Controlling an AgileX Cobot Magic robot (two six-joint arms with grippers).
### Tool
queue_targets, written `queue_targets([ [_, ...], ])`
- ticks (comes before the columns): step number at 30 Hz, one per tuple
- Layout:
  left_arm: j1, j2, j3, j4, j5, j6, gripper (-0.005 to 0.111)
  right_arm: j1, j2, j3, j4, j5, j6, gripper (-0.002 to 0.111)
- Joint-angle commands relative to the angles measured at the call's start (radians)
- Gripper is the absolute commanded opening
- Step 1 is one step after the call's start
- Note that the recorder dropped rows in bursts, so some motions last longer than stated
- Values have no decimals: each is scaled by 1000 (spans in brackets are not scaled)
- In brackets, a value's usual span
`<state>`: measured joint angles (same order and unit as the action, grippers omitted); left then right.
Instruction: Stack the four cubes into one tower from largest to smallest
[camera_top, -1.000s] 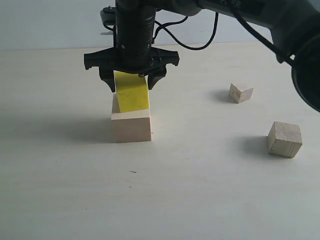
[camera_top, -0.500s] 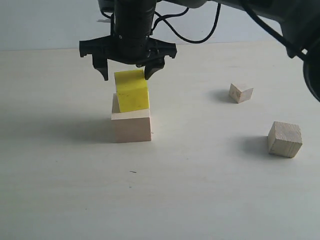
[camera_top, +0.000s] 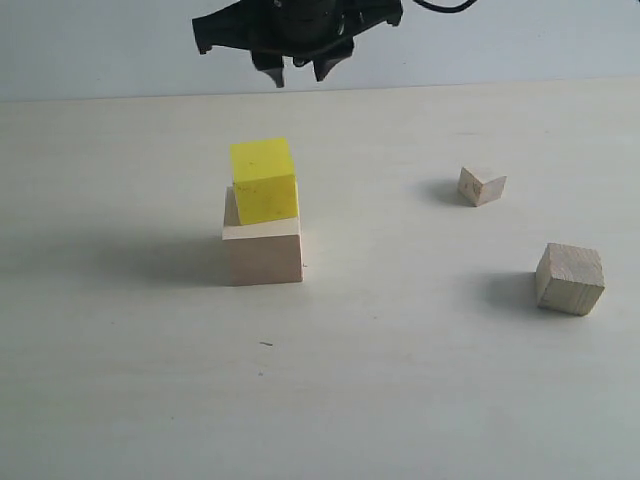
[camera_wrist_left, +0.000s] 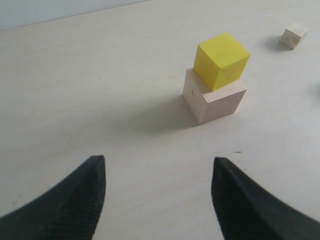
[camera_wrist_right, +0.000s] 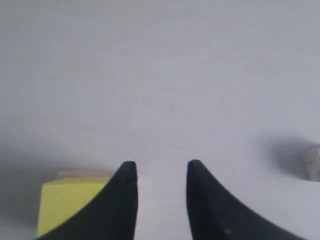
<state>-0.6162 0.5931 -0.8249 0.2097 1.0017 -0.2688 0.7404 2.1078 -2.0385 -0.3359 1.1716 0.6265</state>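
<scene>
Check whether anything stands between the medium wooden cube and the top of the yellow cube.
Nothing visible does. The small wooden cube lies farther back, off the line from the medium wooden cube to the yellow cube. The right gripper hangs high above the yellow cube's bare top.

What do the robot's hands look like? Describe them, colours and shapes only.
Both are matte black. The left hand shows two broad fingers tapering to blunt points. The right hand has a wide crossbar with two short, claw-like fingers beneath. No markings are visible.
</scene>
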Motion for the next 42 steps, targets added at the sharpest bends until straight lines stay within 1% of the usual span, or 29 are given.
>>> queue_targets([
  [1,1,1,2,-5,-14,4,61,-4,-14,-5,-76,49,-75,13],
  [3,1,1,2,-5,-14,4,61,-4,-14,-5,-89,49,-121,1],
  [4,1,1,2,-5,-10,4,61,-6,-14,-5,-89,49,-136,0],
  [18,1,1,2,-7,29,2,61,-23,-45,124,-26,49,-199,0],
  [20,1,1,2,-7,31,2,61,-28,-67,153,-21,49,-214,0],
  [22,1,1,2,-7,35,2,61,-45,-111,220,9,47,-224,0],
  [25,1,1,2,-4,12,2,61,-68,-166,362,108,-69,-253,0],
  [27,1,1,2,-4,-19,2,61,-68,-173,426,142,-140,-280,0],
  [29,1,1,2,-4,-25,2,61,-68,-173,457,179,-193,-280,0],
  [33,1,1,2,-4,-25,0,61,-68,-173,466,210,-236,-291,0],
  [36,1,1,2,-4,-25,0,61,-68,-173,466,336,-277,-357,0],
  [39,1,1,2,-4,-25,0,61,-68,-173,466,306,-265,-339,0],
  [42,1,1,2,-4,-25,0,61,-68,-173,466,318,-251,-339,0],
])
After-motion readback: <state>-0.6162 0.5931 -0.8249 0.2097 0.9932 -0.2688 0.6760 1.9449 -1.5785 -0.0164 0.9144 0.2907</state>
